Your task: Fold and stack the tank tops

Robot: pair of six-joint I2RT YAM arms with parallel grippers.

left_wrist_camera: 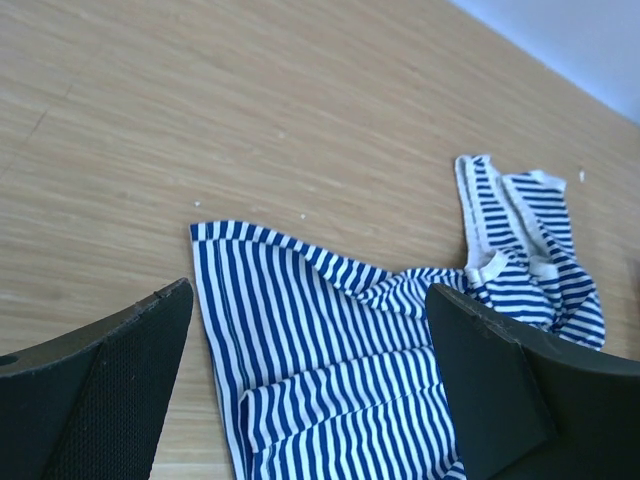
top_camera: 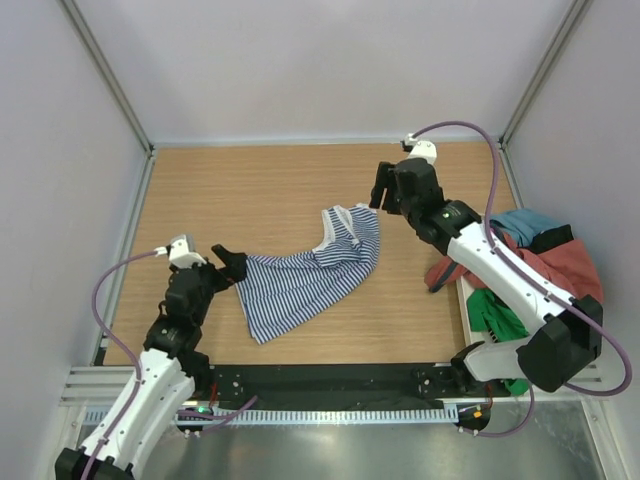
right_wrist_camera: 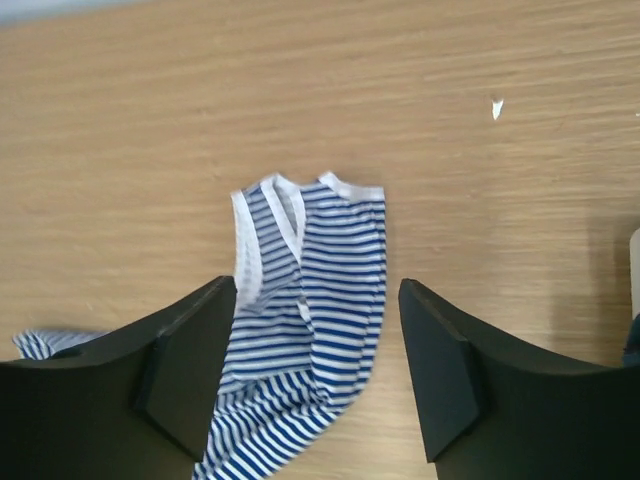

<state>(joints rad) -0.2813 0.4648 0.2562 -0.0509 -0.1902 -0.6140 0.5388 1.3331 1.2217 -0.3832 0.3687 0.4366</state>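
Navy-striped top (top_camera: 310, 272) lies crumpled, long axis diagonal: hem just beside left gripper (top_camera: 232, 265), straps near right gripper (top_camera: 384, 192). Both jaws wide apart, holding nothing.

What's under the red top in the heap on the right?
Around the red top: green cloth at its near edge, teal cloth and a black piece at its far edge. How far they run beneath is covered, and the right arm crosses over them.

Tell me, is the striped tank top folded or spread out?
Not folded: the striped tank top lies rumpled on the table, strap end bunched and twisted, hem fanned out flat.
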